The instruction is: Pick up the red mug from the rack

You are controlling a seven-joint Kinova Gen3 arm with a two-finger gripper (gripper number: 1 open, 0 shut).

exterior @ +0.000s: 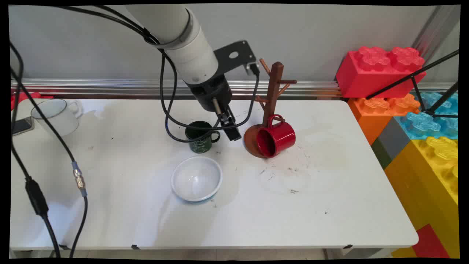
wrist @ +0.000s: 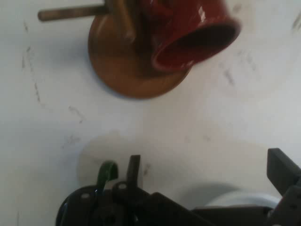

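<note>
My gripper (exterior: 231, 128) hangs well above the table between a dark green mug (exterior: 200, 138) and a brown wooden mug tree (exterior: 273, 95). In the hand view the gripper (wrist: 207, 172) is open, with table and the edge of a white bowl between its fingers. The green mug (wrist: 80, 209) stands upright below and to the side of the left finger (wrist: 134, 169), its handle (wrist: 107, 170) toward that finger. A red mug (exterior: 276, 138) hangs tilted by its handle from a low peg of the tree, its mouth facing the near left. The red mug (wrist: 190, 33) lies over the tree's round base (wrist: 127, 70).
A white bowl (exterior: 196, 178) sits in front of the green mug. At the far left stand a white mug (exterior: 58, 115) and a phone (exterior: 22, 125). Large toy bricks (exterior: 403, 110) are stacked past the table's right edge. Black cables (exterior: 40, 198) hang at the left.
</note>
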